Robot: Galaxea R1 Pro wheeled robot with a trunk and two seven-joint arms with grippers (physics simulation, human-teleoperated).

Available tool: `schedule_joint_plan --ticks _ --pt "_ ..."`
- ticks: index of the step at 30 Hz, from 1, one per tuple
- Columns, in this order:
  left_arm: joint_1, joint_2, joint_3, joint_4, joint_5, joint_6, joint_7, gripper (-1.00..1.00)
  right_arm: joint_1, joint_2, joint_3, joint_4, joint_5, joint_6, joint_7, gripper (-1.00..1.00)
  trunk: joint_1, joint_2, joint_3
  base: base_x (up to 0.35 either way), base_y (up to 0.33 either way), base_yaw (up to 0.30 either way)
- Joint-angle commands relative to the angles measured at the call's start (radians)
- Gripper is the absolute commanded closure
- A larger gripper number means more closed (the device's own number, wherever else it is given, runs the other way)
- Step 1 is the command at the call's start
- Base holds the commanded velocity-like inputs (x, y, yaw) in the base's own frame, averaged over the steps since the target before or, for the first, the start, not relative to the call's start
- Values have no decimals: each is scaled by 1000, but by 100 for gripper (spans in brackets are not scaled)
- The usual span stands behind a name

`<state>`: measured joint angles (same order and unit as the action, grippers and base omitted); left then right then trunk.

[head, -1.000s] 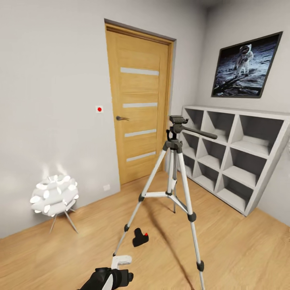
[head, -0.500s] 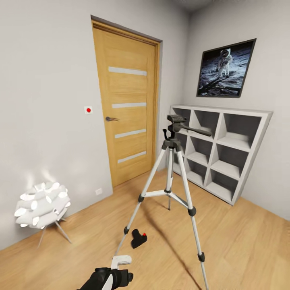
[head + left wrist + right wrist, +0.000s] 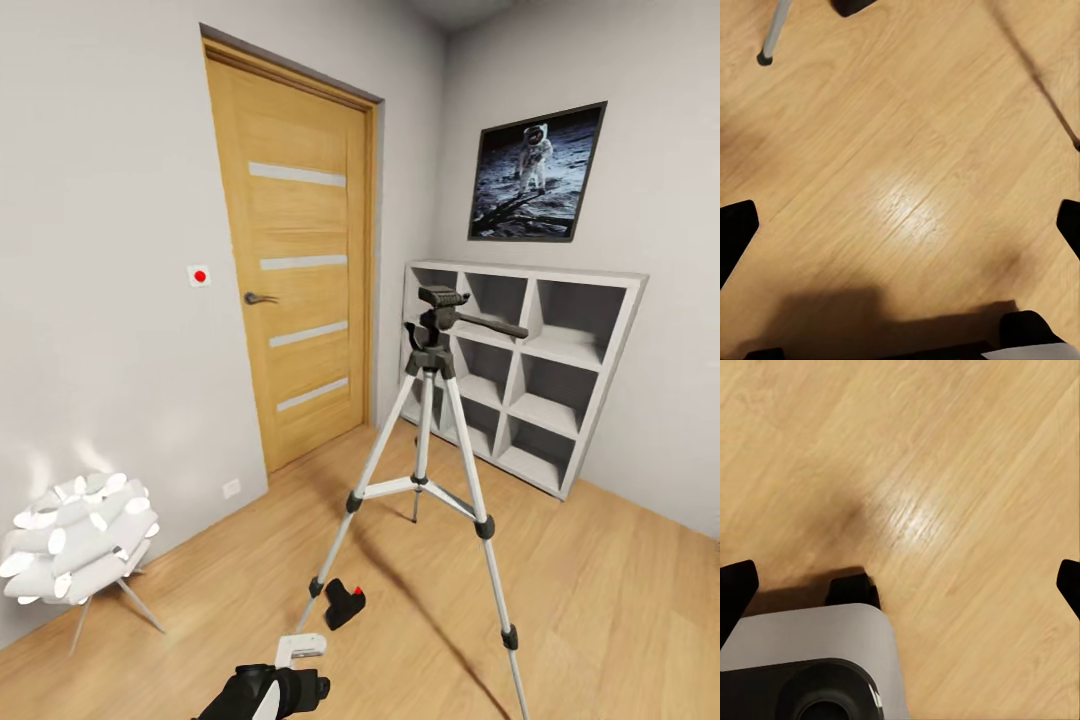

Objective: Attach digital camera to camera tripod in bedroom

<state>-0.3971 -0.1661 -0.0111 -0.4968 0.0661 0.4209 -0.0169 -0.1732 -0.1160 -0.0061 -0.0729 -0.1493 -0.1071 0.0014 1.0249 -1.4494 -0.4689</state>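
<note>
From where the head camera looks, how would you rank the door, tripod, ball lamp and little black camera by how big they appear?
1. door
2. camera tripod
3. ball lamp
4. digital camera

The tripod stands nearer the lens, which flatters it.

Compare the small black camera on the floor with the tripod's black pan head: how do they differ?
The small matte-black digital camera lies low on the wooden plank floor; the black pan head sits atop the silver-legged camera tripod. The camera is chunky and carries a red button; the head has a long handle sticking out sideways. Both are black, and they are not joined.

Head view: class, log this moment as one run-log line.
camera: on floor, by tripod leg | tripod head: bare | left tool: open | right tool: open
</note>
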Motion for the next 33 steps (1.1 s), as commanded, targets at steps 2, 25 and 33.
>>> schedule_joint_plan --ticks 2,25,33 --pt "0 0 -1 -2 6 6 1 -100 0 0 0 1 -7 -4 0 -100 0 -1 -1 32 50 -28" --pt "0 2 0 -2 8 6 0 -100 0 1 0 2 -7 -2 19 -100 0 -1 -1 5 219 -94" --pt "0 2 -1 -2 7 6 0 -100 0 1 0 2 -6 -3 20 -100 0 -1 -1 42 320 -251"
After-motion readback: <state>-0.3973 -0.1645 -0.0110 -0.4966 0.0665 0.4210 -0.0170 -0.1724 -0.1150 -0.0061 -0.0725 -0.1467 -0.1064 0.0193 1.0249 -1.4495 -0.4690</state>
